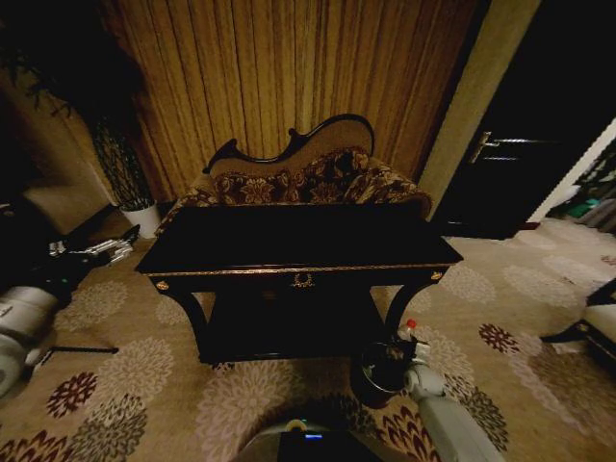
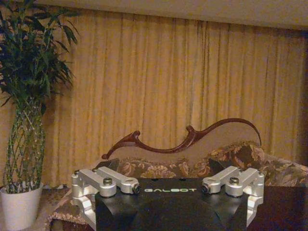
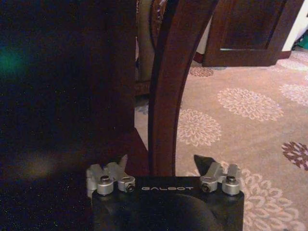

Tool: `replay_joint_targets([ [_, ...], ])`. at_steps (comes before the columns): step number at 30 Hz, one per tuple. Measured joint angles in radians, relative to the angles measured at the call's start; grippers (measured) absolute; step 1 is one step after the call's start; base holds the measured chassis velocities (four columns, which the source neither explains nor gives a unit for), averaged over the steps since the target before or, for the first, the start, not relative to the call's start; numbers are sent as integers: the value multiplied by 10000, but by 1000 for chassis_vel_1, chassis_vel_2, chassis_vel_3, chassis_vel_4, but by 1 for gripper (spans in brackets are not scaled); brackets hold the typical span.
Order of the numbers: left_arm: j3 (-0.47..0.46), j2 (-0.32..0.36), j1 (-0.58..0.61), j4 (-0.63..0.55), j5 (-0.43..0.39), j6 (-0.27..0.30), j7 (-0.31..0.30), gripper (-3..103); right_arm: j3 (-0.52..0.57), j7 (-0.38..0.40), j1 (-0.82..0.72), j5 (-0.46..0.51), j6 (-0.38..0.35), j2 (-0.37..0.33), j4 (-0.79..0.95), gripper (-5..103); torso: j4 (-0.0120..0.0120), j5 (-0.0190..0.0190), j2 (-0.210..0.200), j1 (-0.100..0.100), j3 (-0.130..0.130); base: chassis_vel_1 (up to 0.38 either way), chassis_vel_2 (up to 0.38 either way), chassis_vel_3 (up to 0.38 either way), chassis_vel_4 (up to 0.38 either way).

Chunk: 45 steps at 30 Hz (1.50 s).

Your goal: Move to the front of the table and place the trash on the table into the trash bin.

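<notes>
Curtain [image 1: 289,87], tan and pleated, across the back wall. Patterned carpet [image 1: 250,395] with flower medallions over the floor.

Table [image 1: 298,241]: wide, black and glossy, gold trim along the front edge, gold emblem at front centre, curved legs, lower shelf. Centred in the head view and seen front-on. Floral sofa [image 1: 308,178] with a curved dark frame just behind it. Potted plant [image 1: 130,178] in a white pot at the table's far left; dark door [image 1: 510,164] at the far right.

Trash bin [image 1: 383,373]: small, round and dark, on the carpet near the table's front right leg [image 3: 166,86].

Right gripper [image 1: 416,358] low beside the bin's right rim, arm reaching in from the lower right. Right wrist view: jaws of the right gripper [image 3: 162,163] released and spread wide, nothing between them, curved table leg ahead.

Left gripper [image 2: 168,185] raised well above table height, facing sofa and curtain. State of its grip: open.

Bottle [image 1: 410,330]: red-and-white top visible just above the bin's far right rim, close to the right gripper. In the bin or behind it: cannot tell.
</notes>
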Motion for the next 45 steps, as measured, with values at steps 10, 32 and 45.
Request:
replay_joint_targets([
  [10, 39, 94, -33, 79, 8, -2, 0, 100, -44, -44, 71, 74, -48, -131, -55, 100, -1, 0, 0, 0, 0, 0, 0, 0, 0],
  [32, 201, 93, -184, 13, -50, -139, -65, 100, -114, 33, -1048, 1024, -719, -1043, 4306, 100, 3, -2, 0, 0, 0, 0, 0, 0, 0],
  [45, 163, -782, -15, -301, 256, -179, 11, 100, 692, 1497, -2437, 2773, -2136, -2596, 10917, 100, 1, 0, 1, -1, -1, 0, 0, 0, 0],
])
